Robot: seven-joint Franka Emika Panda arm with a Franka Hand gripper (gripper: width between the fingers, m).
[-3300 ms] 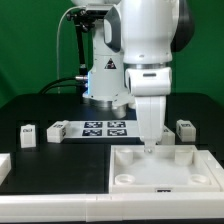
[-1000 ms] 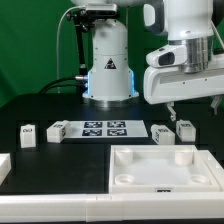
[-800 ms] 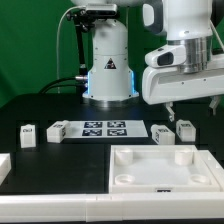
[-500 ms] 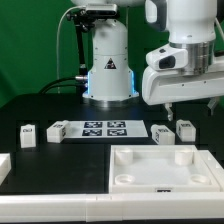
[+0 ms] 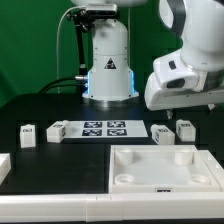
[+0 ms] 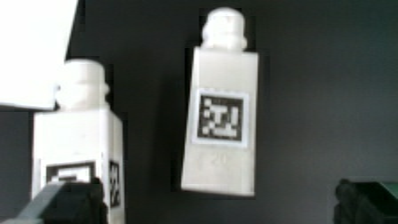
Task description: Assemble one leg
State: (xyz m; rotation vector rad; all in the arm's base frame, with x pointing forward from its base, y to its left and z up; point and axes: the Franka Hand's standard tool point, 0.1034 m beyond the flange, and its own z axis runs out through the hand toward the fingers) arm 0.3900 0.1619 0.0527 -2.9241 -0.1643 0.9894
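Observation:
Several legs, small white blocks with tag markers, lie on the black table. In the exterior view two lie at the left (image 5: 27, 133) (image 5: 57, 129) and two at the right (image 5: 161, 132) (image 5: 185, 129). The arm's white hand (image 5: 186, 82) hangs above the two right legs; its fingers hardly show there. In the wrist view my gripper (image 6: 217, 205) is open and empty, with one dark finger (image 6: 61, 200) at each side. One leg (image 6: 226, 115) lies between and beyond the fingers, a second leg (image 6: 80, 130) lies beside it, close to one finger.
The large white panel (image 5: 165, 170) with corner recesses lies at the front right. The marker board (image 5: 105, 127) lies in the middle before the robot base (image 5: 108, 70). A white part (image 5: 3, 165) shows at the left edge. A flat white surface (image 6: 27, 50) fills one wrist-view corner.
The arm has lifted off the panel and swung toward the exterior view's right. In the last half second the hand shifted further right and tilted. The legs have not moved.

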